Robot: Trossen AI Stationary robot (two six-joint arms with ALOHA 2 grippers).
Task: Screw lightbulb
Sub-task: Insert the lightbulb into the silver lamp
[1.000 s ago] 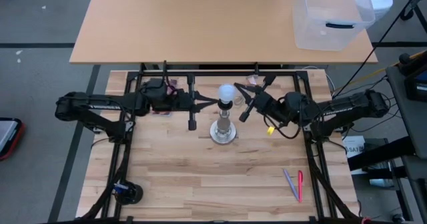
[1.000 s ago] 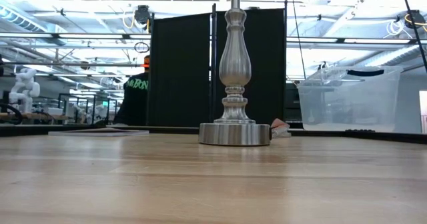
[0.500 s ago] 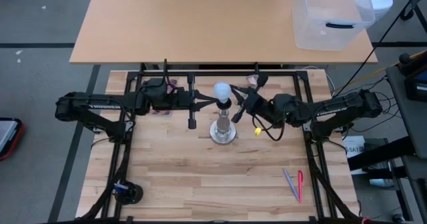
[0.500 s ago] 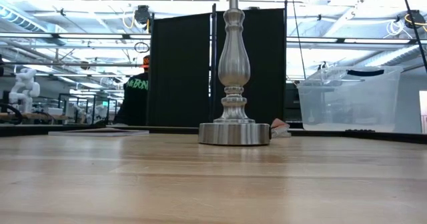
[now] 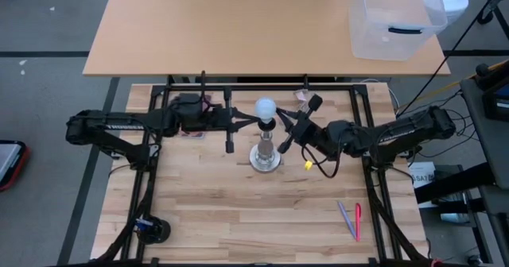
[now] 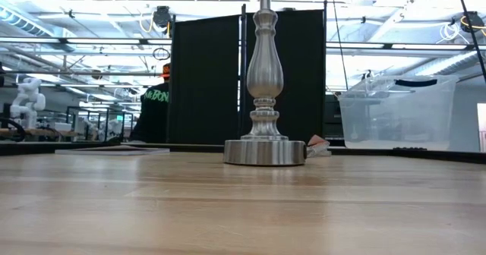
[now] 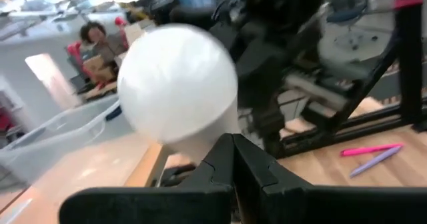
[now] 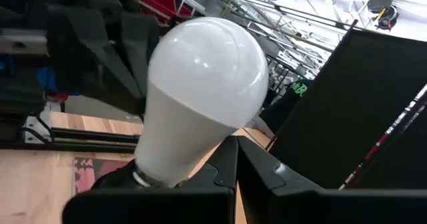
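Lightbulb: sat atop silver stand on wood-plank table. Left gripper and right gripper: fingers closed, flanking lightbulb, holding nothing. Black screen, clear bin behind.

Lightbulb cut off above low view's top edge

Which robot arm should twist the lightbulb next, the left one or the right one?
Probably the right. The right gripper, shut, sits beside the lightbulb. The left gripper, also shut, seems to steady the stand.
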